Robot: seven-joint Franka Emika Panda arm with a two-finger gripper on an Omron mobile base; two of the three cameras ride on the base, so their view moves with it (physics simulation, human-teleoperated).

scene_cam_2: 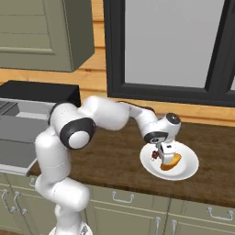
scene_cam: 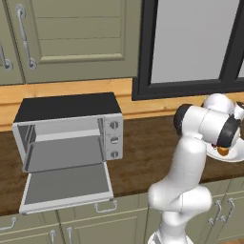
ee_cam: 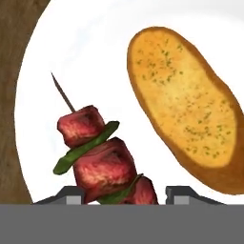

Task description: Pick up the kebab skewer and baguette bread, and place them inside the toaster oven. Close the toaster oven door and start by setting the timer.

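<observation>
While the kebab skewer (ee_cam: 106, 162) lies between the fingers (ee_cam: 70, 195), their grip — held or not — is unclear.

Glossy white arm (scene_cam_2: 98, 114) of rounded, tube-like segments, swelling into bulbous shells at each bend. Dark grey-black rings and round end caps (scene_cam_2: 75, 134) at the joints. Thick white column (scene_cam: 183, 171) rising from a wider rounded base. Small white hand (scene_cam_2: 163, 155) with dark details under a white wrist knob. Two short dark grey finger tips (ee_cam: 183, 194), blocky, with lighter grey tops.
</observation>
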